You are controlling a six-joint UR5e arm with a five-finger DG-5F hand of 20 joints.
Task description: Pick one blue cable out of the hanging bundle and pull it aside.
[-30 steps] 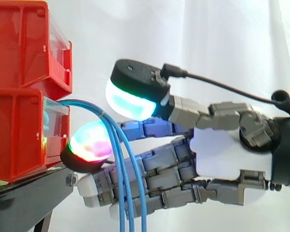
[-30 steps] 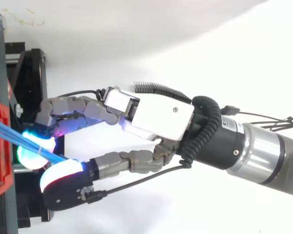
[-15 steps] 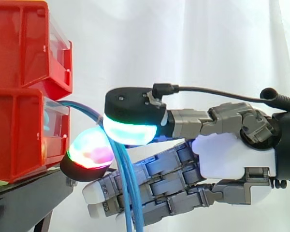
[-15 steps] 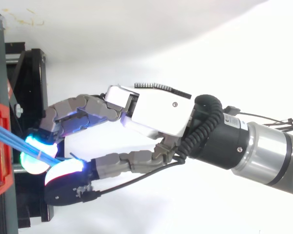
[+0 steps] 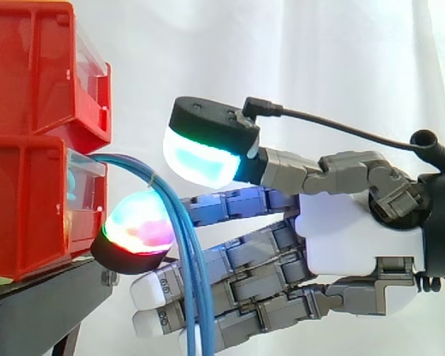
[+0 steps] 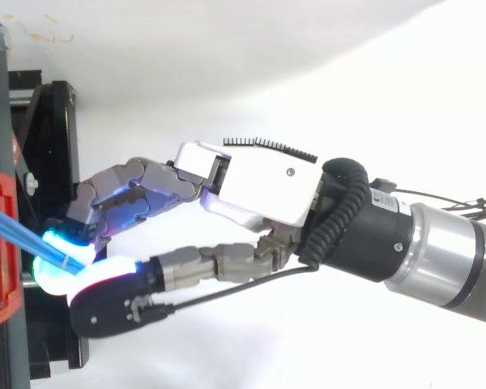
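Far left in the side view, the two stacked red bins (image 5: 30, 148) sat on the black stand (image 5: 37, 308). The blue cables (image 5: 191, 259) came out of the lower bin's front, arched over and dropped straight down as one tight bunch. I could tell the single strands apart lower down.

Just left of the bunch was one fingertip (image 5: 137, 222), glowing red, green and magenta. It was poked in close to the lower bin, with the cables running down its right side, touching or as good as. The other fingers lay lower down, stretched out fairly straight toward the stand, and the cables hung across in front of them.

The thumb (image 5: 196, 159) was lifted up above all that, its cyan-green pad facing down. There was a clear gap between it and the glowing fingertip, and the cables passed through that gap. So the hand (image 5: 356, 241) was spread fairly wide, not clamped on anything.

Further right the palm sat roughly level in front of the white curtain (image 5: 319, 59). From above, the arm (image 6: 445, 255) came in from the right edge, angled slightly upward toward the bins, with the thumb on the near side.
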